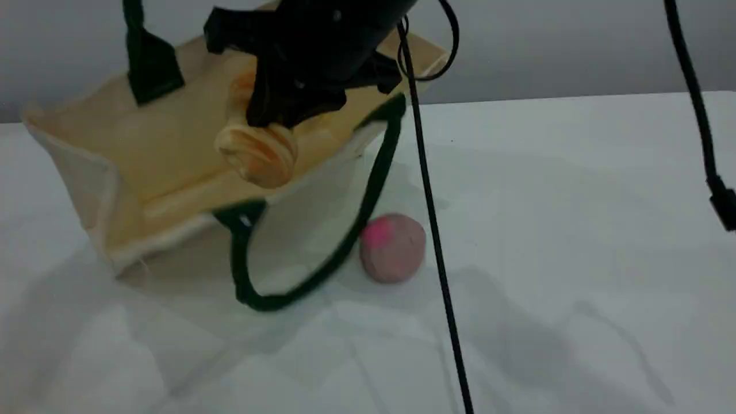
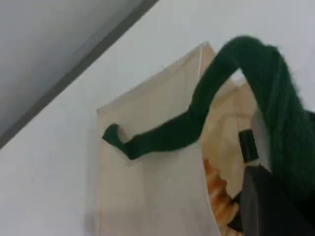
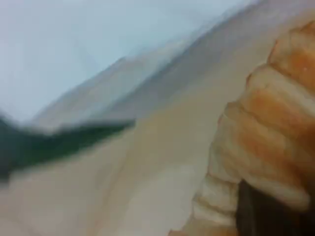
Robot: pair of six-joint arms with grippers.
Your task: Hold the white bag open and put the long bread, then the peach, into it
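Note:
The white bag (image 1: 144, 155) lies tilted with its mouth facing me. One dark green handle (image 1: 150, 63) is pulled up out of the top edge, and the other handle (image 1: 299, 293) droops onto the table. In the left wrist view my left gripper (image 2: 275, 196) is shut on the raised green handle (image 2: 197, 123) above the bag (image 2: 152, 172). My right gripper (image 1: 276, 115) is shut on the long bread (image 1: 259, 152), which hangs inside the bag's mouth. Close up, the right wrist view shows the ridged bread (image 3: 266, 128) against the bag's lining (image 3: 147, 162). The peach (image 1: 393, 247) rests on the table beside the drooping handle.
A black cable (image 1: 431, 218) hangs down in front of the peach and across the white table (image 1: 575, 230). A second cable (image 1: 698, 115) dangles at the far right. A grey wall stands behind the bag.

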